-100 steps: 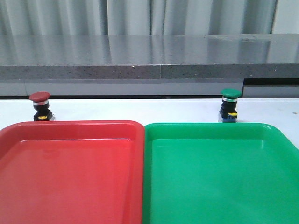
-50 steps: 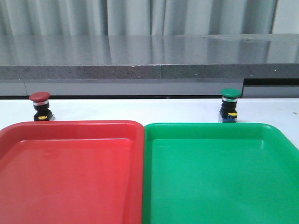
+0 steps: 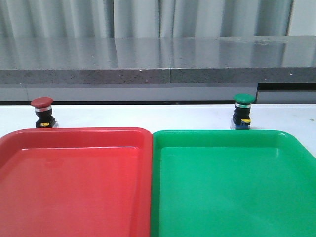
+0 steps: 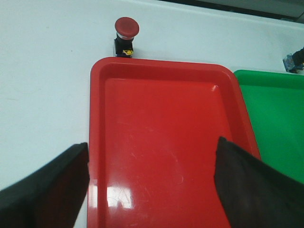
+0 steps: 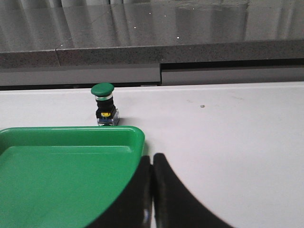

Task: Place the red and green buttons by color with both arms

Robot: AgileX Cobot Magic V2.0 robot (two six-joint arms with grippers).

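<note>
The red button stands upright on the white table just behind the red tray; it also shows in the left wrist view. The green button stands upright behind the green tray; it also shows in the right wrist view. My left gripper is open and empty, held above the red tray, well short of the red button. My right gripper is shut and empty at the green tray's corner, short of the green button. Neither arm shows in the front view.
A grey stone ledge runs along the back of the table behind both buttons. The two trays sit side by side and touch at the middle. White table lies to the right of the green tray.
</note>
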